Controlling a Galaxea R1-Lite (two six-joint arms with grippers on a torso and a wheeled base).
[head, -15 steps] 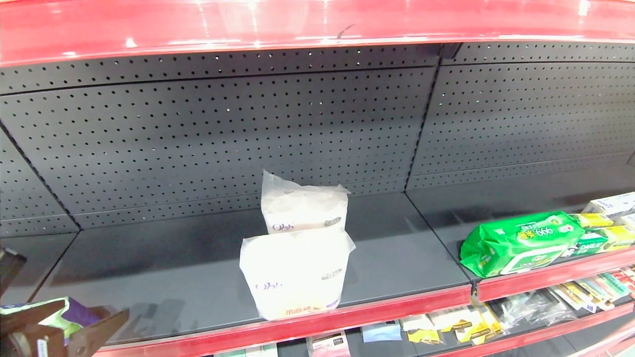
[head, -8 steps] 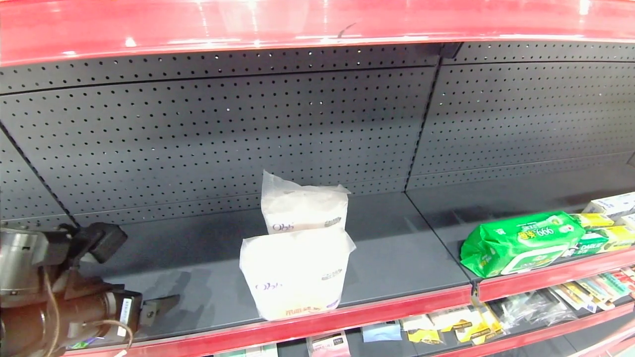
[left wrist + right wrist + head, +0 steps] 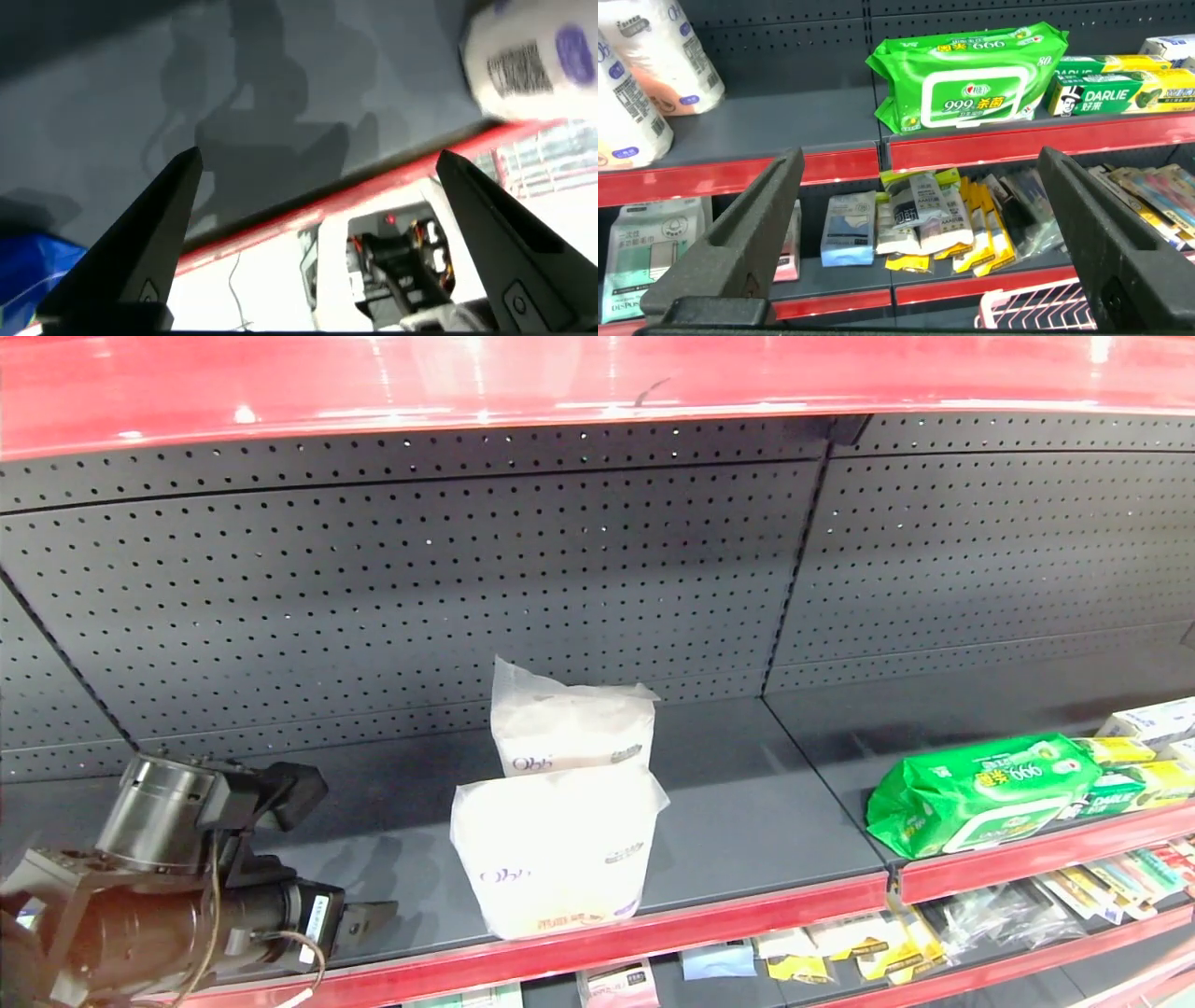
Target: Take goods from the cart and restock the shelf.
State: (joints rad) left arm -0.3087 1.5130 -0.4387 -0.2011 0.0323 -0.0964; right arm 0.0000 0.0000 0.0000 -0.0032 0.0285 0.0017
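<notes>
Dark grey metal shelf (image 3: 747, 803), red front lip, has two white soft plastic packs (image 3: 555, 849) upright mid front edge; left gripper (image 3: 318, 161) toward its front-left corner and right gripper (image 3: 920, 157) both gape wide, empty, so we reckon backing the left one straight out, clear of the packs, is safest.

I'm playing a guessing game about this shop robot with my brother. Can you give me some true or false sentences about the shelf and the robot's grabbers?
1. The front white pack and the back white pack stand one behind the other on the grey shelf. True.
2. The green pack touches the white packs. False: it lies apart on the next shelf section, to the right.
3. The left gripper is open with nothing between its fingers. True.
4. The front white pack lies flat. False: it stands upright at the red edge.
5. The right gripper is shut on a pack. False: it is open and empty.
</notes>
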